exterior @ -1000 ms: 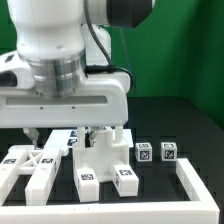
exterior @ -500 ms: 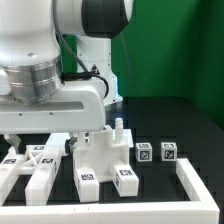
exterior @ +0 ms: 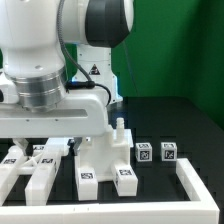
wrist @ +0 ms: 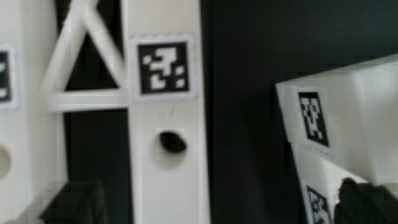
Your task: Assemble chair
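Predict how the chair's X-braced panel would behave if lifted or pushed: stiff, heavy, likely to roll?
Probably stiff: the X-braced panel is chunky white bars tied by diagonals. Likely light for its size, given open gaps between bars. Pushed, it should slide on the table rather than roll, lying flat.

One X-braced panel point(wrist: 157, 125), one pegged chair block point(exterior: 108, 150), two small tagged cubes point(exterior: 144, 152) point(exterior: 169, 151), one low white wall point(exterior: 192, 180), one robot arm point(exterior: 60, 40).

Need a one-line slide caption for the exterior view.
Open pincer low over tagged white chair parts on black table.
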